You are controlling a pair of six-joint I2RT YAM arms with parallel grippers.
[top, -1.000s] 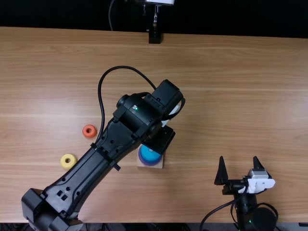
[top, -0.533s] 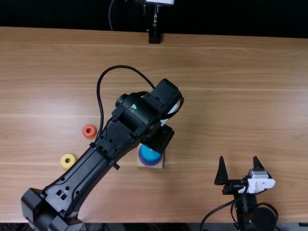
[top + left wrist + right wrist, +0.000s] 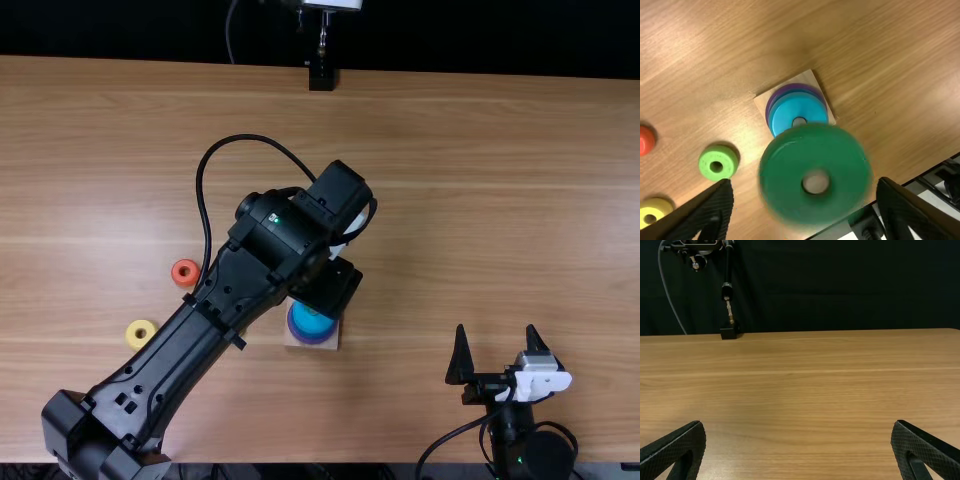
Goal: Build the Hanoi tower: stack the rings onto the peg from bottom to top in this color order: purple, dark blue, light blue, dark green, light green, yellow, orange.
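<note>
My left gripper (image 3: 333, 288), largely under its own arm, is just beyond the purple ring (image 3: 310, 338) and light blue ring (image 3: 311, 319) on the wooden base (image 3: 300, 344). In the left wrist view, my left gripper (image 3: 805, 185) is open around a raised dark green ring (image 3: 815, 145), a gap beside one finger; it partly covers the light blue ring (image 3: 790, 110). A dark blue edge (image 3: 802, 91) shows above purple. Whether dark green touches the peg, I cannot tell. Light green (image 3: 722, 159), yellow (image 3: 136, 330) and orange (image 3: 186, 272) rings lie loose. My right gripper (image 3: 497, 345) is open.
The left arm (image 3: 180, 350) spans the near left part of the table (image 3: 480, 200), its cable looping beyond it. A black mount (image 3: 321, 76) stands at the far edge. The right arm is at the near right, well away from the base.
My left arm has shifted slightly to the left in the top view. The right arm, the base and the loose orange and yellow rings have kept their places.
</note>
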